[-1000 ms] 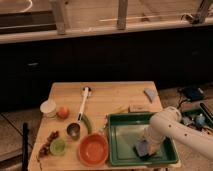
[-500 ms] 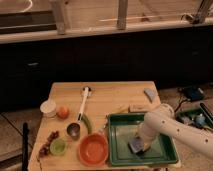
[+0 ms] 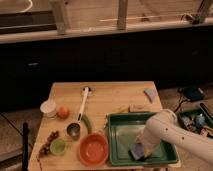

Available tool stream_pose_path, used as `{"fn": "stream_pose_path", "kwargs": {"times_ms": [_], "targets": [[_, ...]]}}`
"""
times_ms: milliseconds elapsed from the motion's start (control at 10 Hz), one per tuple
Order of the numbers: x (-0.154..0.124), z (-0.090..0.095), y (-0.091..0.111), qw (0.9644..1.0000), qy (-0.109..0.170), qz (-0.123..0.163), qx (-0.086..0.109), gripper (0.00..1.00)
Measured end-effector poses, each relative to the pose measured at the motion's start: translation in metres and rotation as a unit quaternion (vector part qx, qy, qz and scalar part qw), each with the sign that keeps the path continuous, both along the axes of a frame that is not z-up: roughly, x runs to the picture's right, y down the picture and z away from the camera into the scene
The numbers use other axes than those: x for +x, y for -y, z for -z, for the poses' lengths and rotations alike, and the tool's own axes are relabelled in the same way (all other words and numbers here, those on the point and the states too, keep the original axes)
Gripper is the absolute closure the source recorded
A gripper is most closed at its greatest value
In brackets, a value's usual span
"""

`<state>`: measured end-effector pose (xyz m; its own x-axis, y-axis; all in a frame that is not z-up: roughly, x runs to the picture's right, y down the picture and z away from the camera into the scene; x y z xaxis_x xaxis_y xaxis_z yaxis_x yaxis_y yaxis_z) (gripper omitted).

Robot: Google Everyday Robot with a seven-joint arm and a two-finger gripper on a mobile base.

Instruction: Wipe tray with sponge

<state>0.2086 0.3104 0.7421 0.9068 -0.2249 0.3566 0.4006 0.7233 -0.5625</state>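
Note:
A green tray [image 3: 126, 131] sits at the front right of the wooden table [image 3: 112, 97]. A blue-grey sponge [image 3: 136, 152] lies on the tray floor near its front edge. My gripper [image 3: 140, 148] comes down from the white arm [image 3: 167, 132] on the right. It is shut on the sponge and presses it onto the tray.
An orange bowl [image 3: 93, 149] stands just left of the tray. A green cup [image 3: 58, 146], a metal cup [image 3: 73, 131], a white brush [image 3: 84, 102], an orange fruit [image 3: 62, 112] and a white bowl [image 3: 48, 106] fill the left half. A grey cloth [image 3: 150, 94] lies at the back right.
My gripper has slid the sponge leftwards across the tray floor and then a little towards the front edge. Nothing else on the table has moved.

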Motion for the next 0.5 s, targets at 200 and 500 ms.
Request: {"fn": "stream_pose_path", "kwargs": {"times_ms": [200,500], "targets": [[0.024,-0.006,0.006,0.9995,-0.028,-0.011,0.003,1.0],[0.029,-0.026,0.019,0.9993,-0.031,-0.019,0.006,1.0]]}}
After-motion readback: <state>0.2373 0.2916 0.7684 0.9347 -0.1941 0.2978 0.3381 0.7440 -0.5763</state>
